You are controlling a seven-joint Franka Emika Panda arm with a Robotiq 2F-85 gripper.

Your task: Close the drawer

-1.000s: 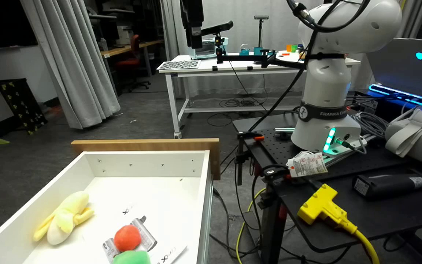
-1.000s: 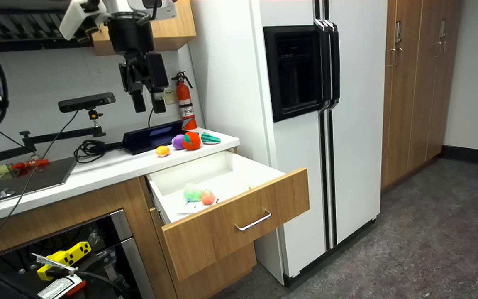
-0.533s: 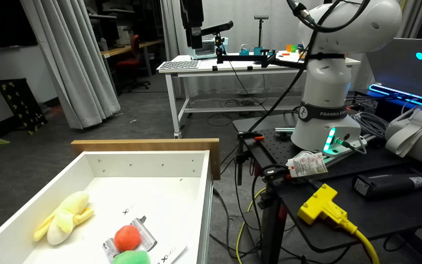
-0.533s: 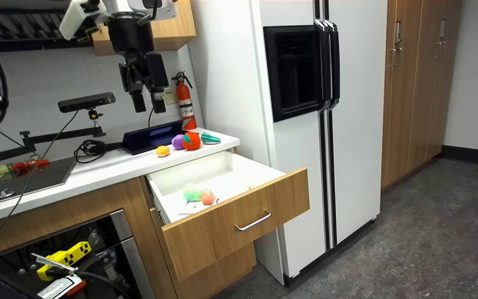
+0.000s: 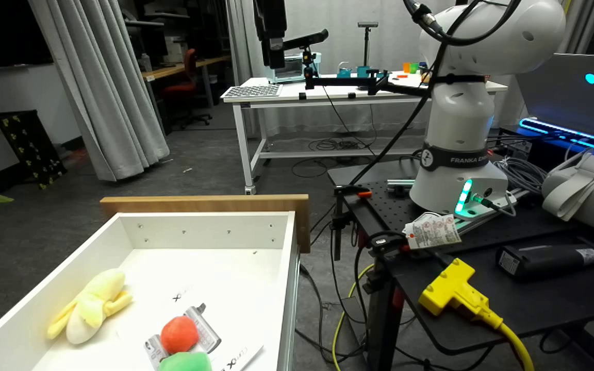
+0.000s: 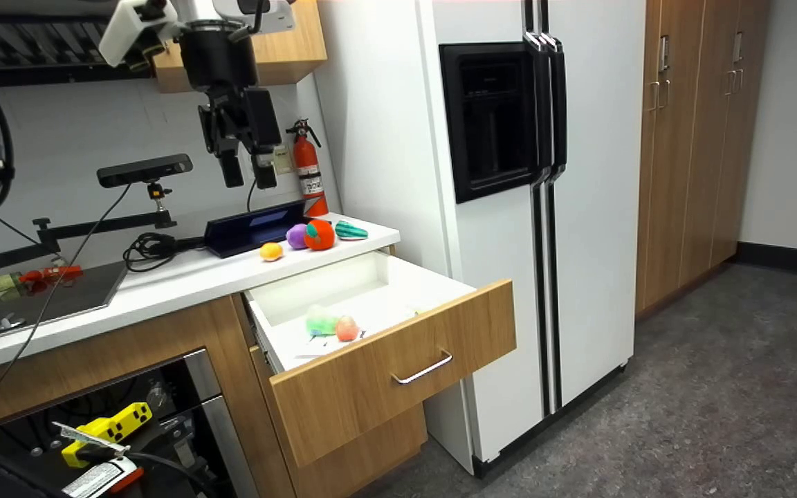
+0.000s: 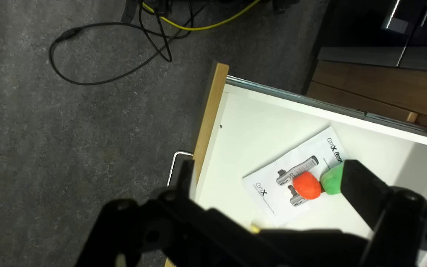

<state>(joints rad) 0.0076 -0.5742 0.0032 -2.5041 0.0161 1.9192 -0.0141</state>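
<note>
The drawer [image 6: 343,401] is pulled out from under the counter, with a wood front and white inside. It also shows in an exterior view [image 5: 204,204] and in the wrist view [image 7: 210,115]. Its silver bar handle [image 6: 423,369] is on the outer face of the front, partly seen in the wrist view [image 7: 172,165]. My gripper [image 6: 249,181] points down, high above the drawer and counter, touching nothing. In the wrist view its fingers [image 7: 269,163] are wide apart with nothing between them. An exterior view shows only part of the gripper [image 5: 276,57].
In the drawer lie a red toy [image 5: 179,334], a green toy [image 5: 185,361], a yellow plush [image 5: 93,306] and a printed paper [image 7: 261,181]. The counter [image 6: 212,282] holds several toys and a dark tablet [image 6: 257,227]. A refrigerator [image 6: 398,138] stands beside the drawer.
</note>
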